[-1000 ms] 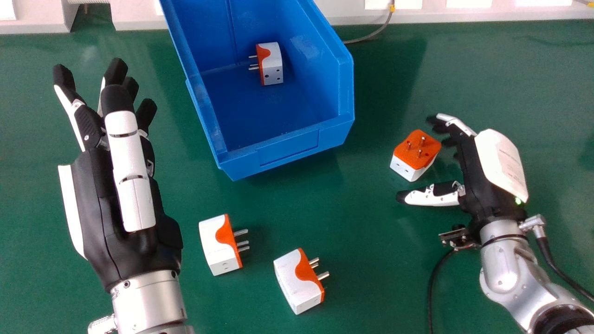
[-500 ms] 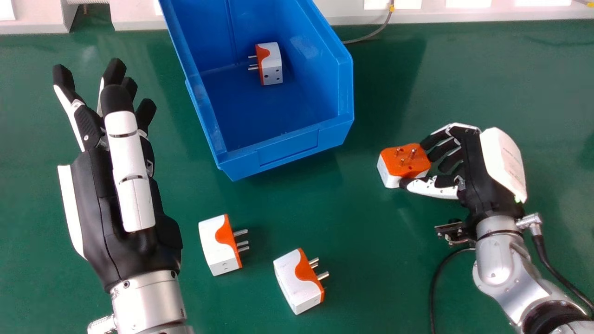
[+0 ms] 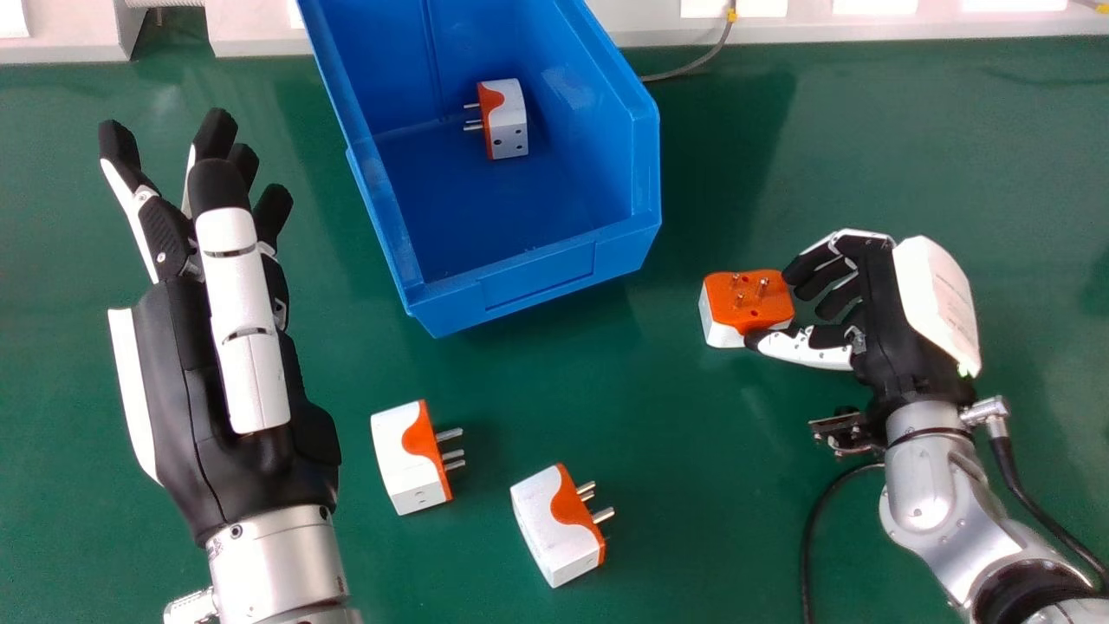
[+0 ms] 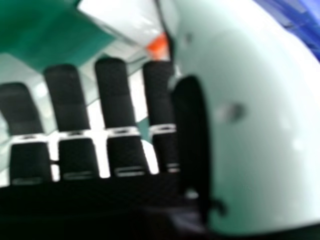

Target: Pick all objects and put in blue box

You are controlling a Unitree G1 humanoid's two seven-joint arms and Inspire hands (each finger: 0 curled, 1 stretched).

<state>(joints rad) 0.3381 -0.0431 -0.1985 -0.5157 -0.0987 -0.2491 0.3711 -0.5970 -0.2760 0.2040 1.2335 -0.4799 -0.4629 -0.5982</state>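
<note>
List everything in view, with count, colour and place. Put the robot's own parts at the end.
Box: 1, blue, far side of the table, centre-left
Boxed adapter: 1, white and orange, inside the box
Loose adapters: 2, white and orange, near the box, prongs pointing right
Touched adapter: 1, orange and white, prongs up, at the right hand's fingers and thumb
Table: 1, green, under everything
Ledge: pale, along the far edge
Thin cable: 1, grey, beyond the box
Black cables: 2, beside the right forearm
Forearms: 2, silver, left and right
Left hand: 1, black and white, left of the box
Right hand: 1, black and white, right side
</note>
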